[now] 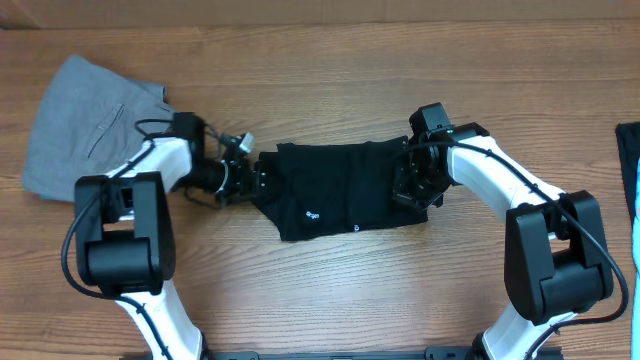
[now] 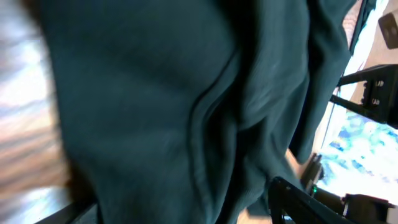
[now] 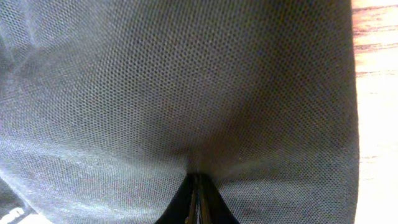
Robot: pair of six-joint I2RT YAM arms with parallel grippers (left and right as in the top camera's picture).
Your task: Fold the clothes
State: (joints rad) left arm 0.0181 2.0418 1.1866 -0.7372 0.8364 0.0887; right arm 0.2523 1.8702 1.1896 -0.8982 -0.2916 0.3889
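Note:
The clothes (image 1: 340,190), a black garment with small white prints, lie bunched in the middle of the table. My left gripper (image 1: 255,180) is at their left edge. In the left wrist view its jaws stand wide apart around the dark, creased clothes (image 2: 155,99), which fill the space at my left gripper (image 2: 180,200); it is open. My right gripper (image 1: 412,185) is at the garment's right edge. In the right wrist view my right gripper (image 3: 198,190) is shut on a puckered pinch of the mesh clothes (image 3: 186,81).
Light grey folded trousers (image 1: 85,125) lie at the far left, just behind the left arm. A dark item with a blue edge (image 1: 630,170) shows at the right border. Bare wooden table (image 1: 330,60) lies behind the garment and also in front of it.

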